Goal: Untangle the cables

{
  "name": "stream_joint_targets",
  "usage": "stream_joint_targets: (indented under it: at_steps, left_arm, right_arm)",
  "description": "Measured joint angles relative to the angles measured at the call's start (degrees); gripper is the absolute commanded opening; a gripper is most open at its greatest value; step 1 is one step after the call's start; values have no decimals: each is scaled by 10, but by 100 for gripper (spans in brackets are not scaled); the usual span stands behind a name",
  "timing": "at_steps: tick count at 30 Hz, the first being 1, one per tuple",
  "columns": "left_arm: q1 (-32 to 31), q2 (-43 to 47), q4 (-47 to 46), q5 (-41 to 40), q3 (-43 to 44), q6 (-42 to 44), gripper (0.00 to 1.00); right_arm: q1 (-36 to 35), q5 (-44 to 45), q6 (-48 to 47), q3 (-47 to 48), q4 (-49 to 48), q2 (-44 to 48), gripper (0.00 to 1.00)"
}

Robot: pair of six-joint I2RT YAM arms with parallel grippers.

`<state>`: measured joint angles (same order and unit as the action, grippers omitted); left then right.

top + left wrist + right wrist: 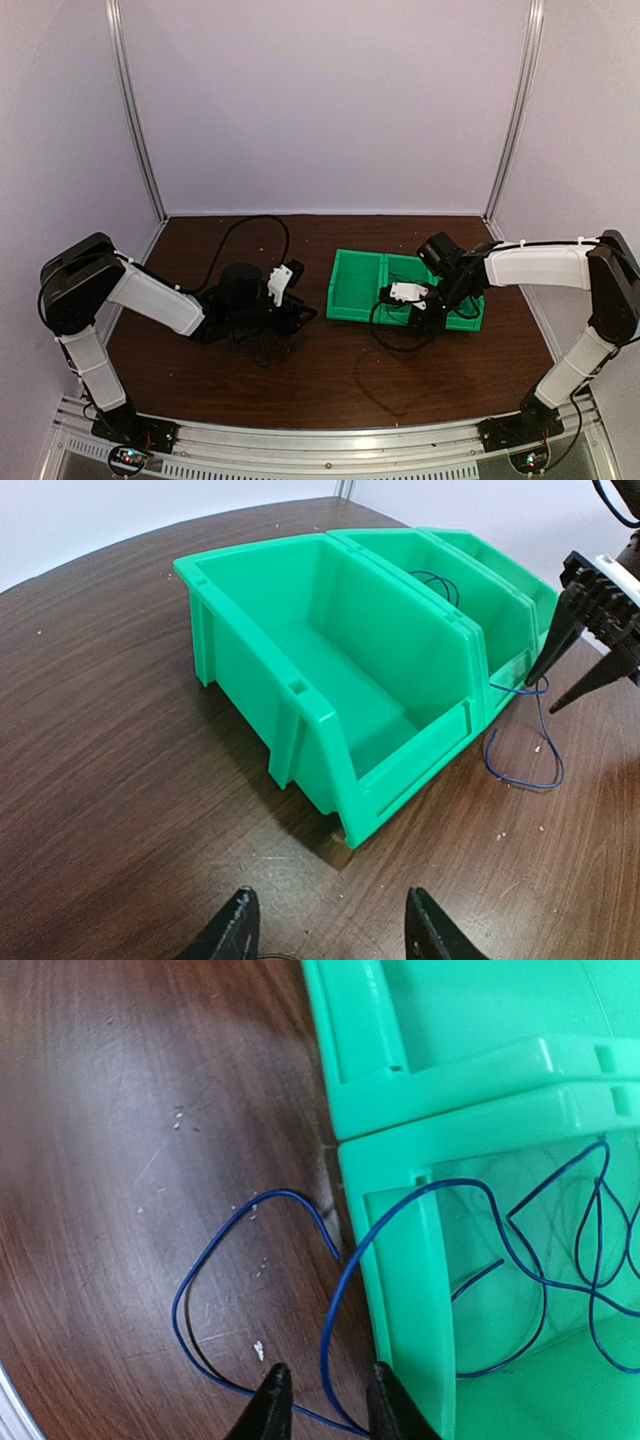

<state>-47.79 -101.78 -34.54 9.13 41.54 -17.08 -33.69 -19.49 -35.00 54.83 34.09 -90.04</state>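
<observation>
A thin blue cable (345, 1290) runs from inside the middle green bin (500, 1090) over its front wall and loops on the table. My right gripper (325, 1410) is open at the bin's front, and the blue cable passes between its fingertips. The left wrist view shows the blue loop (545, 770) below the right gripper's spread fingers (560, 630). A small tangle of thin black cables (262, 345) lies on the table just in front of my left gripper (298, 315). The left gripper (330, 925) is open and empty, low over the table, facing the left bin (330, 680).
Three green bins (355, 290) stand side by side mid-table; the left one is empty. A thin dark wire (365, 390) trails on the table in front of the bins. A thick black arm cable (245, 225) arcs behind the left arm. Walls enclose the table.
</observation>
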Motion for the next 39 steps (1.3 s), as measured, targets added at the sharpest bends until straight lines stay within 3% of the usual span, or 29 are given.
stream_joint_targets:
  at_steps: [2, 3, 15, 28, 34, 39]
  left_arm:
    - [0, 0, 0, 0, -1, 0, 50]
    - [0, 0, 0, 0, -1, 0, 50]
    - [0, 0, -1, 1, -1, 0, 50]
    - [0, 0, 4, 0, -1, 0, 50]
    - [0, 2, 14, 0, 0, 0, 50]
    - [0, 1, 16, 4, 5, -4, 50]
  right_arm:
    - [0, 7, 2, 0, -6, -4, 1]
    - [0, 11, 6, 1, -8, -5, 0]
    - [2, 78, -1, 85, 3, 52, 0]
    - [33, 155, -55, 153, 16, 18, 0]
    - [65, 75, -75, 269, 78, 23, 0]
    - [64, 7, -81, 276, 110, 47, 0]
